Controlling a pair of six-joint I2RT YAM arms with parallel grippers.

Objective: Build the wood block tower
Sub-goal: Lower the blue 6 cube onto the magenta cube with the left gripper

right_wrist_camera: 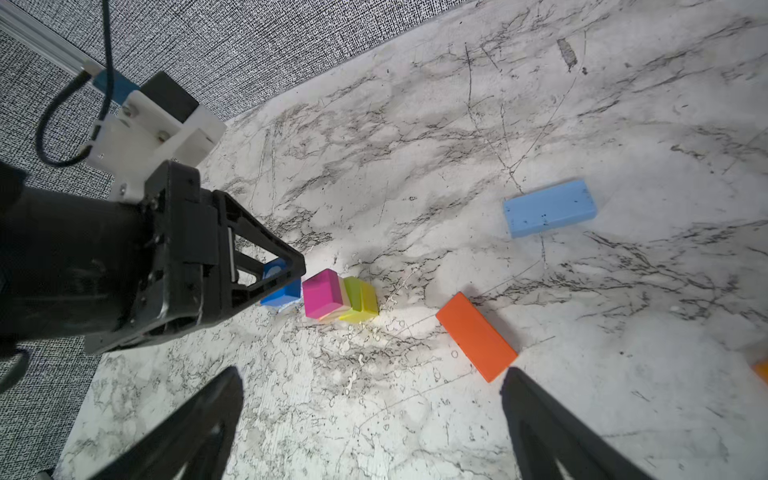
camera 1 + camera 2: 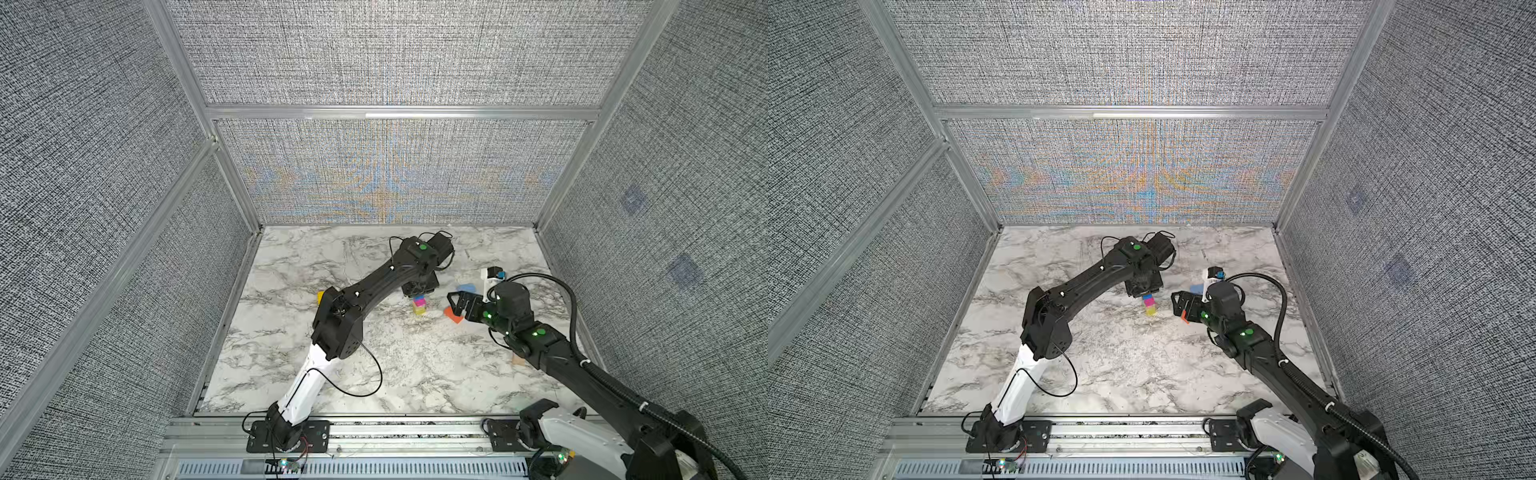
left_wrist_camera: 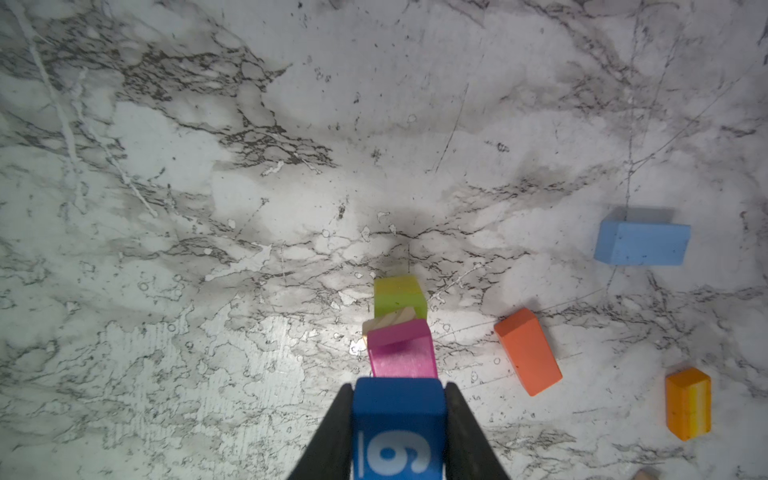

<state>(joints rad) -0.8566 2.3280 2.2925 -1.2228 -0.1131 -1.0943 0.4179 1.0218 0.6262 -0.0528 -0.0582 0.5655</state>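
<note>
Tower (image 1: 338, 297) — lime, magenta — under left gripper (image 3: 399, 384) clamping blue "6" cube (image 3: 397, 432); right gripper (image 1: 372, 374) agape.

Bright, even light, soft shadows; moiré on back wall (image 2: 386, 183), bowed edges.

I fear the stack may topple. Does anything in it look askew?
Yes. The plain wood piece between the lime block and the magenta cube sits twisted, one corner poking out past the magenta cube's edge. The left gripper holds the blue "6" cube over them.
</note>
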